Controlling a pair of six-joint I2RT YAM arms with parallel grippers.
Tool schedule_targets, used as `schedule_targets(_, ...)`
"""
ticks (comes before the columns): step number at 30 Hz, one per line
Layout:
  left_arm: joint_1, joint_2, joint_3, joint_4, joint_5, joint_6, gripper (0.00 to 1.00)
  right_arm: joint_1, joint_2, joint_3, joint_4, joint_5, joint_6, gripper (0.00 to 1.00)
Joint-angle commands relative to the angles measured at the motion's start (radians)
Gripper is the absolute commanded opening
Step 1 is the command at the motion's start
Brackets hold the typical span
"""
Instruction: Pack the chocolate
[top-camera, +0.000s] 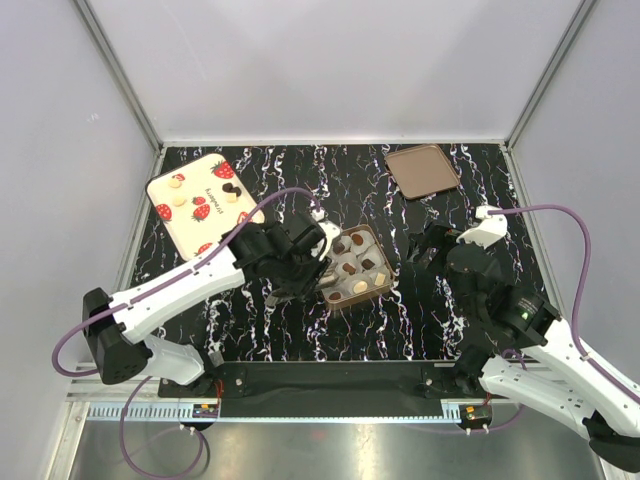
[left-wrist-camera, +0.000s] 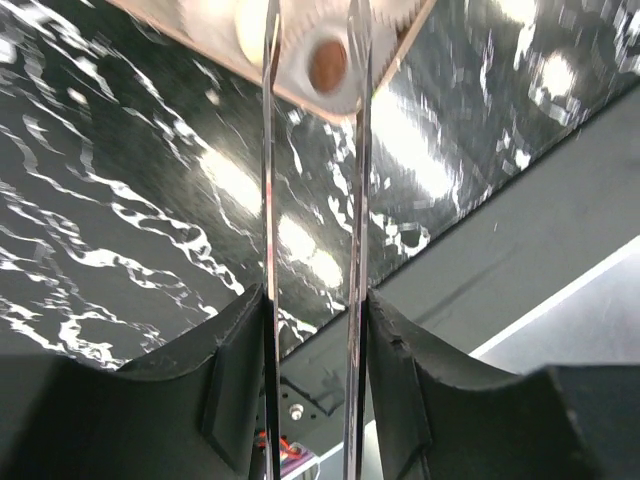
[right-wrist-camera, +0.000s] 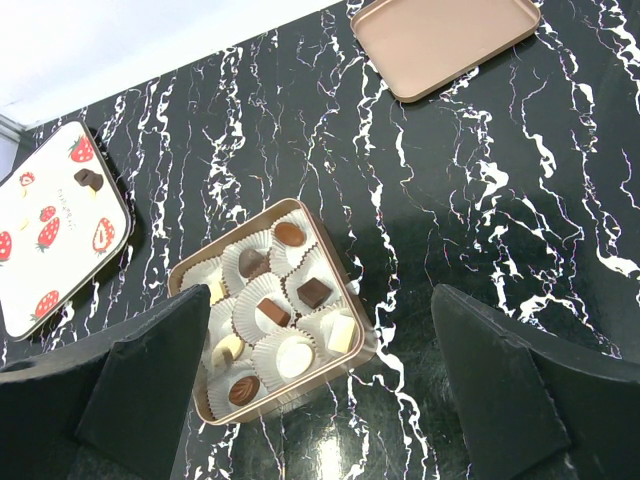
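Your left gripper (left-wrist-camera: 312, 40) hangs over the left side of the box (right-wrist-camera: 228, 228), its thin clear fingers (left-wrist-camera: 268, 200) parted by a narrow gap and clamped on nothing. Through that gap its wrist camera shows you one round brown chocolate (left-wrist-camera: 327, 65) sitting in a white paper cup (left-wrist-camera: 292, 50) beyond the tips (whether the blades touch the cup's frill, the blur will not let you tell). Your right gripper (right-wrist-camera: 320, 300) hovers to the right of the box, jaws spread wide with nothing between them.

Look into the box from the right wrist: nine pleated cups in three rows of three, and each seems to hold a piece. You have dark and brown ones along the far side and at the near corner, and cream-white ones mostly toward the near right (a square dark piece sits near the middle).

Your tray (top-camera: 200, 178) with the strawberry prints lies at the far left of the table (top-camera: 300, 330), well apart from the box. It carries a few loose pieces: two dark, and several cream ones scattered among the prints.

Your lid (top-camera: 422, 170) lies flat at the far right, also well apart from the box.
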Motion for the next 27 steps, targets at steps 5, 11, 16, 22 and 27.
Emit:
schedule_targets(5, 0.045, -0.036, 0.157, 0.034, -0.152, -0.077, 0.46, -0.007, -0.019, 0.039, 0.004, 0.008, 0.016, 1.00)
schedule_targets(11, 0.179, -0.042, 0.130, 0.083, -0.256, -0.174, 0.46, -0.007, -0.034, 0.034, -0.008, -0.006, 0.031, 1.00)
schedule_targets(16, 0.245, -0.079, 0.059, 0.155, -0.288, -0.235, 0.47, -0.007, -0.047, 0.034, -0.024, -0.010, 0.034, 1.00)
schedule_targets(22, 0.246, -0.120, -0.092, 0.159, -0.341, -0.327, 0.50, -0.007, -0.061, 0.026, -0.028, -0.006, 0.033, 1.00)
schedule_targets(27, 0.246, -0.200, -0.272, 0.251, -0.322, -0.406, 0.50, -0.007, -0.054, 0.023, -0.019, -0.013, 0.034, 1.00)
